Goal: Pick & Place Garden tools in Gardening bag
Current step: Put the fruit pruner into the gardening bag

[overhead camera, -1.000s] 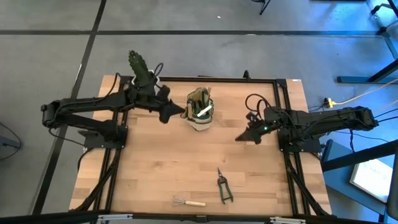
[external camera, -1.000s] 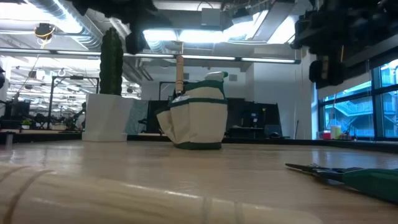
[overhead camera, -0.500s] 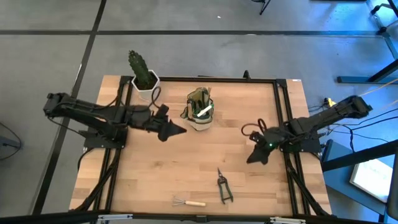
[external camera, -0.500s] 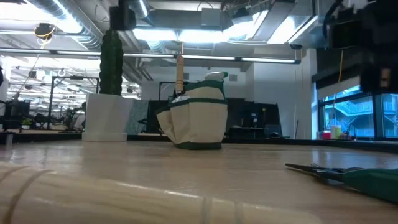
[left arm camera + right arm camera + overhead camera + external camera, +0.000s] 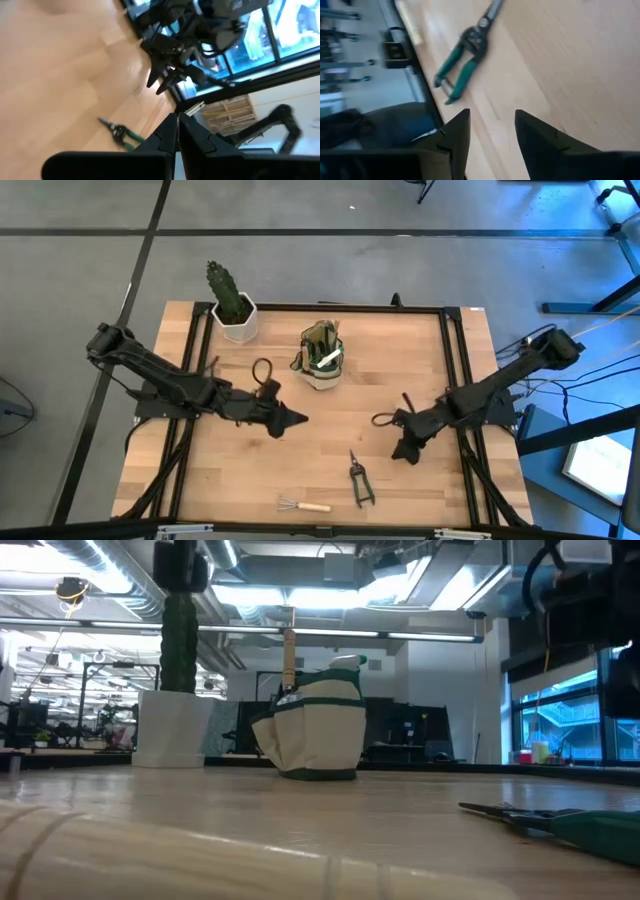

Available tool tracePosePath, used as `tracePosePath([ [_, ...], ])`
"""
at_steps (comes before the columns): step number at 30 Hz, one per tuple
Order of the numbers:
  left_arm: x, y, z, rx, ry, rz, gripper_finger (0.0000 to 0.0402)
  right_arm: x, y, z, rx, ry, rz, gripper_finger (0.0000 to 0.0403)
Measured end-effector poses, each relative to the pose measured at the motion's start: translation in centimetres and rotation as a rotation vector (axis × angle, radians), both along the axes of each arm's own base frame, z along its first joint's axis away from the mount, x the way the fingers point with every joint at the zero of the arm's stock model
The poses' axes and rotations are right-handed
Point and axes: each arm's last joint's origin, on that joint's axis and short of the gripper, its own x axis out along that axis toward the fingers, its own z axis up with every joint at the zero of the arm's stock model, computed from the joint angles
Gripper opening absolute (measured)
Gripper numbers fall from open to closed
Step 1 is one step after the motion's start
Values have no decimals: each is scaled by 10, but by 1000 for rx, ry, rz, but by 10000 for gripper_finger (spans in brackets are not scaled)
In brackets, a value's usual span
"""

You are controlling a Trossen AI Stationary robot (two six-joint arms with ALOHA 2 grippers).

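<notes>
- Two tools lie low-centre on the counter (image 5: 230,470): snips (image 5: 359,478), just below-left of the right gripper (image 5: 402,452), whose jaws stand apart, and rake (image 5: 302,504), near the bottom edge.
- Left gripper (image 5: 296,419), jaws closed and empty, hovers mid-frame over bare wood below the gardening bag (image 5: 322,360).

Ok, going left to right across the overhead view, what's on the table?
Cactus pot → left gripper, fingers shut → little rake → green bag → green-handled snips → right gripper, fingers open.
</notes>
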Motion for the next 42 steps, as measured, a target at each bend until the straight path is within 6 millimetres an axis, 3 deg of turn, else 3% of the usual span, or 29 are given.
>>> tracePosePath([
  [10, 18, -29, -26, 2, -24, 12, 8, 66, 49, 32, -267, 238, 7, 158],
  [16, 8, -48, -24, 15, -35, -25, 2, 93, 82, 37, -198, 293, -25, 158],
  [26, -15, -84, -24, 76, -46, -146, 17, 90, 120, 18, -136, 308, -233, 158],
  [32, -24, -96, -25, 105, -43, -174, 51, 77, 111, 12, -289, 394, -318, 159],
  [42, -33, -106, -26, 86, -30, -219, 100, 96, 127, 11, -232, 373, -328, 159],
])
